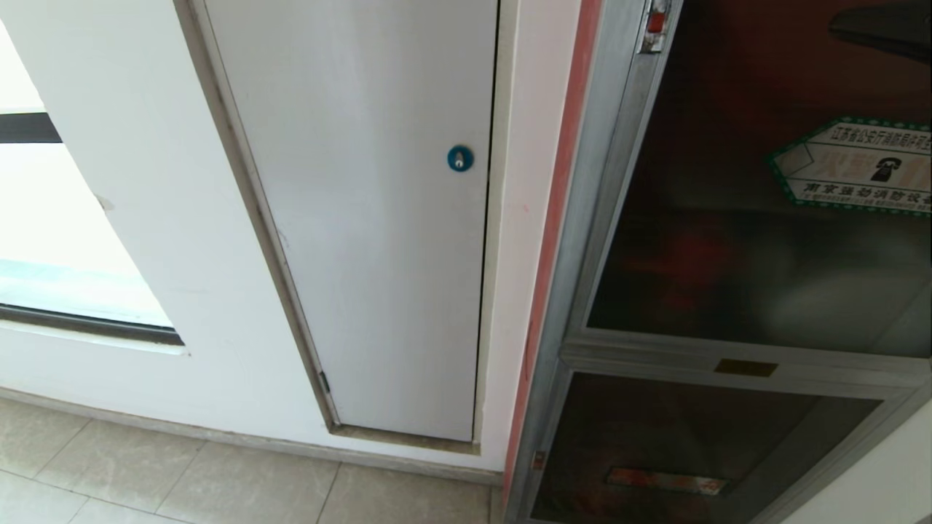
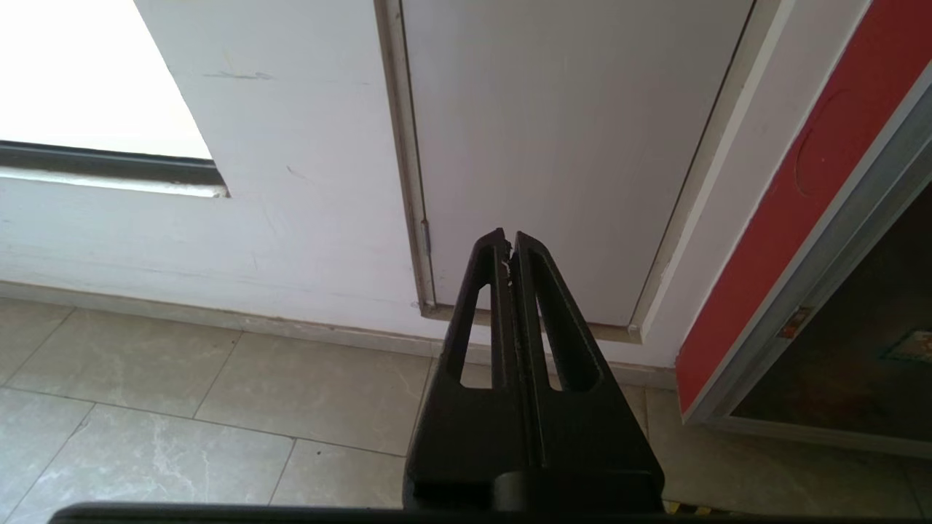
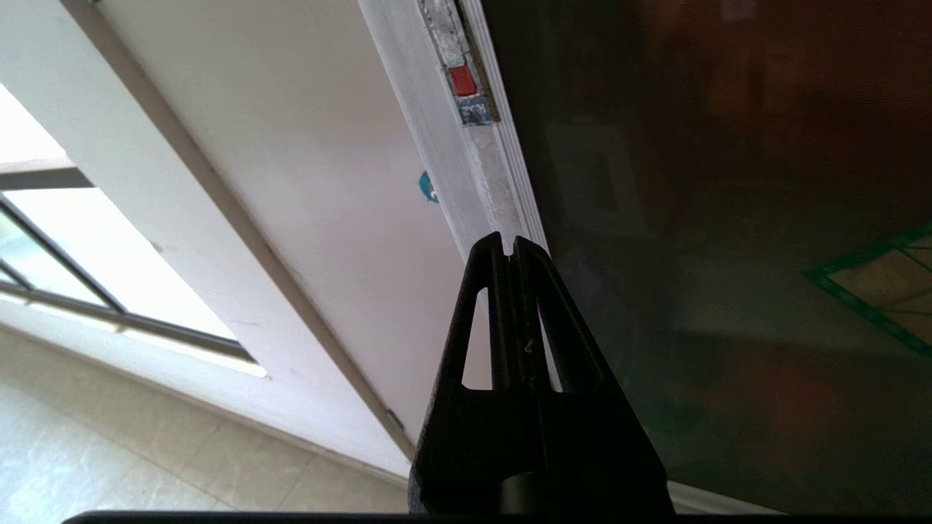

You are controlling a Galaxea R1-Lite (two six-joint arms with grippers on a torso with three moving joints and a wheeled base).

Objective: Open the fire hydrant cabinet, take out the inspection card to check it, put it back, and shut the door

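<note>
The fire hydrant cabinet (image 1: 582, 218) stands at the right in its grey metal frame. Its door (image 1: 728, 218) of dark tinted glass sits flush in that frame, with a green-bordered sticker (image 1: 859, 167) and a small red latch (image 1: 656, 22) on its left edge. The inspection card is hidden. My right gripper (image 3: 507, 240) is shut and empty, pointing level at the door frame near the red latch (image 3: 463, 80), apart from it. My left gripper (image 2: 507, 236) is shut and empty too, held low before the white panel (image 2: 568, 131).
A plain white panel (image 1: 364, 218) with a blue round lock (image 1: 459, 158) fills the wall left of the cabinet. A bright window (image 1: 44, 218) lies further left. Below the door is a smaller dark glass panel (image 1: 677, 451). Beige floor tiles (image 1: 182, 480) run along the wall.
</note>
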